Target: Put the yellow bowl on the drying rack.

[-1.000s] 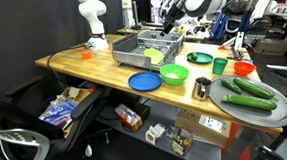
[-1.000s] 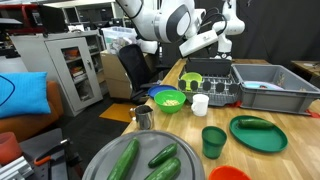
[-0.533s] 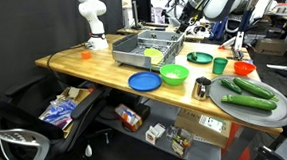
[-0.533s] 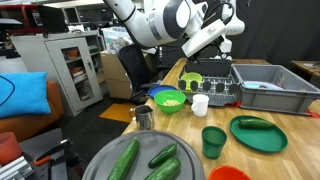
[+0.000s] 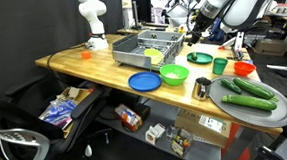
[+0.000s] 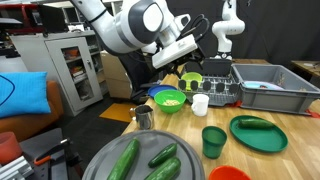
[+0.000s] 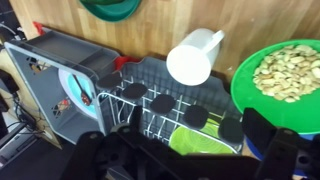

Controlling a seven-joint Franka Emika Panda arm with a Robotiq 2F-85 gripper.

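The yellow bowl (image 7: 203, 141) lies inside the grey drying rack (image 7: 62, 62), at the rack's end nearest the white cup. It shows there in both exterior views (image 5: 154, 56) (image 6: 191, 80), as does the rack (image 5: 130, 53) (image 6: 262, 98). My gripper (image 7: 180, 138) is open and empty. It hangs off to the side of the rack with its dark fingers spread to either side, not touching it. In exterior view 1 the gripper (image 6: 187, 65) (image 5: 192, 28) hovers to the right of the rack.
A green bowl of food (image 6: 170, 99), a blue plate (image 5: 144, 82) and a white cup (image 6: 200, 103) sit by the rack. A green cup (image 6: 213, 140), a green plate (image 6: 258, 133) and a grey tray of cucumbers (image 5: 251, 93) lie toward the table end.
The arm has swung across and lower, away from the rack. The yellow bowl has stayed in the rack.
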